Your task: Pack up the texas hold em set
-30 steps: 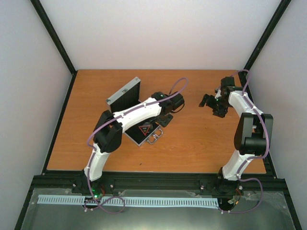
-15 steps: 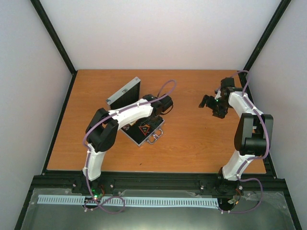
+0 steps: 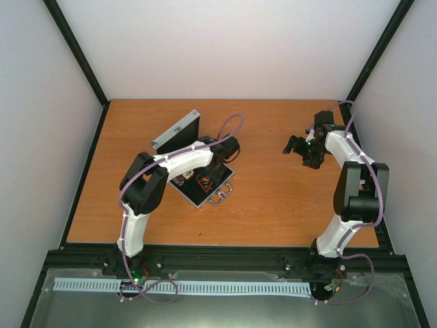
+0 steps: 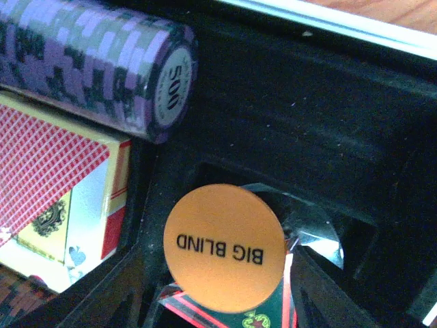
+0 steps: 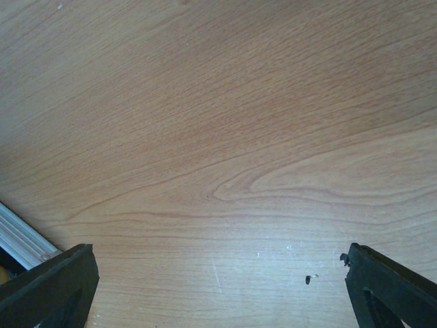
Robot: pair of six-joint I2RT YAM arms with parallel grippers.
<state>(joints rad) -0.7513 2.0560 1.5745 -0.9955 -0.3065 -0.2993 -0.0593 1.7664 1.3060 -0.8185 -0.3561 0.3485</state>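
Just below the left gripper (image 3: 220,161), in a black pocket of the case (image 3: 195,199): the orange disc (image 4: 224,256). Looks light, stiff, thin, slick; calls for a pinch across its rim. That gripper is a little over half open. Right gripper (image 5: 217,260) spread wide, empty, above the worktop (image 5: 218,123).

left fingers (image 3: 220,157) farther left over case (image 3: 188,196)

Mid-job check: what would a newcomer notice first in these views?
The orange BIG BLIND disc stands out in the left wrist view, sitting over a black pocket of the open case. Up-left of it, a purple chip stack marked 500 lies on its side beside the red card deck. The right gripper hangs open over the table.
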